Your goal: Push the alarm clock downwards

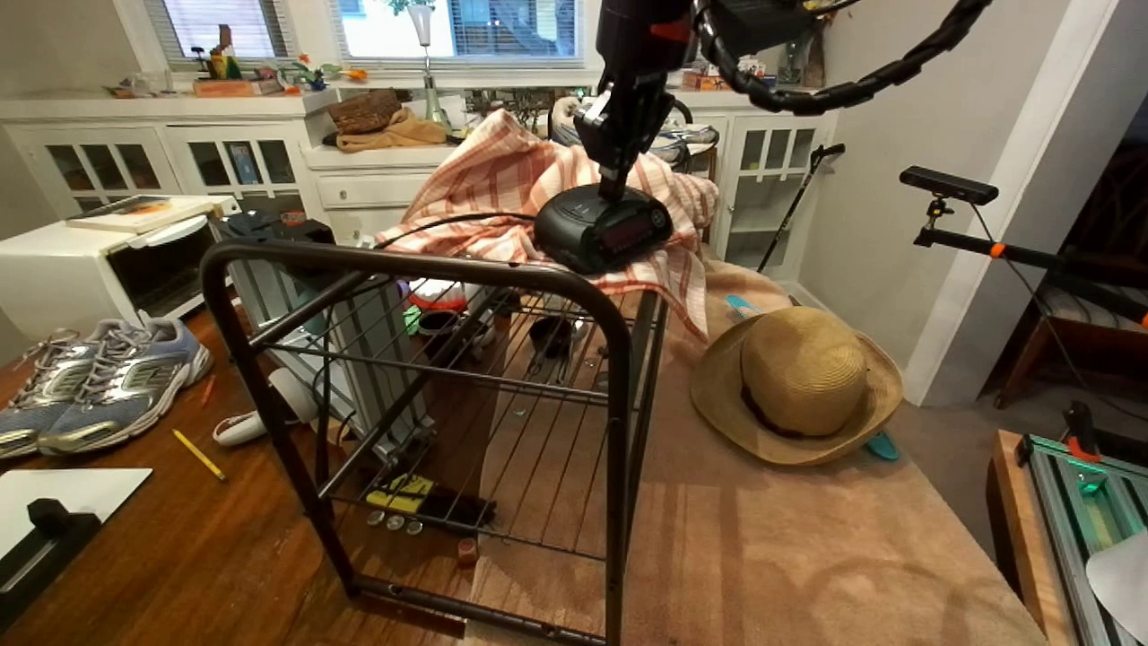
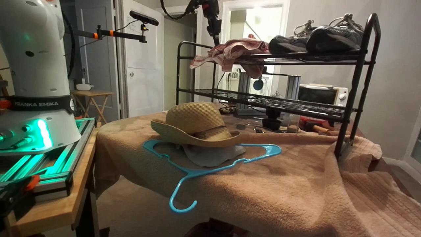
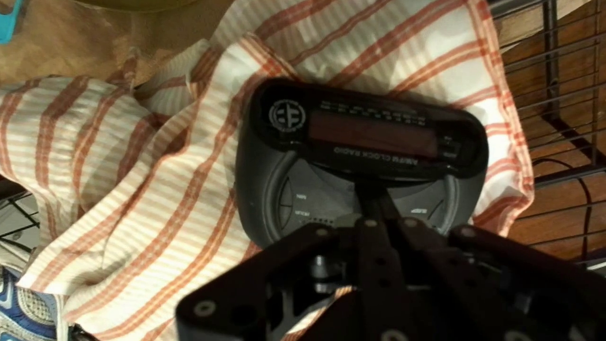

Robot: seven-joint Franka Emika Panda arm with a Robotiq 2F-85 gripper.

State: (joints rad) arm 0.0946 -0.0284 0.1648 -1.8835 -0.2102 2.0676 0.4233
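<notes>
The black alarm clock [image 1: 583,235] sits on a red-and-white striped cloth [image 1: 502,184] on top of the dark metal rack [image 1: 421,262]. In the wrist view the clock [image 3: 364,135] shows its dark display and top buttons, upside down. My gripper [image 1: 612,187] points straight down onto the clock's top. In the wrist view the fingertips [image 3: 375,189] lie together over the middle of the top, just behind the display, with nothing between them. They look to touch the top or hover just above it. In an exterior view the gripper [image 2: 216,41] is behind the cloth [image 2: 235,51], and the clock is hidden.
A straw hat [image 1: 803,377] lies on the tan blanket beside the rack, with a blue hanger [image 2: 210,171] under it. Running shoes [image 2: 332,39] stand on the rack's top shelf. The clock's black cable [image 1: 457,220] runs off to one side.
</notes>
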